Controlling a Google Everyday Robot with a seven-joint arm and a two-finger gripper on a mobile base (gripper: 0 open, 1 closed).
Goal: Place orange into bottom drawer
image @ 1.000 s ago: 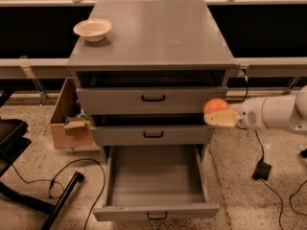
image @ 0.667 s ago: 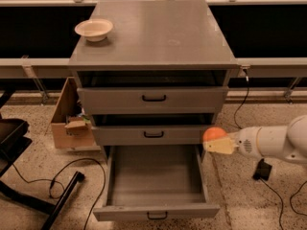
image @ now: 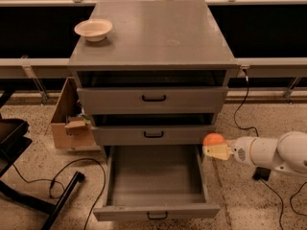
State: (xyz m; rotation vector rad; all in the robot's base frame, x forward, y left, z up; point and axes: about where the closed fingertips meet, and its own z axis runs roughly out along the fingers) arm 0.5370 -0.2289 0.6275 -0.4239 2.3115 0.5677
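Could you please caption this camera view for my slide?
Gripper holds orange beside the open bottom drawer, above the floor.

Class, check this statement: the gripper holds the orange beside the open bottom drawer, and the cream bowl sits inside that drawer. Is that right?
Not quite. The camera view shows the cream bowl on the cabinet top, near the left edge, not inside the drawer. The rest stands: the gripper holds the orange beside the open bottom drawer.

Matt metal bottom drawer (image: 153, 174); smooth orange (image: 214, 139) in gripper (image: 212, 150) alongside
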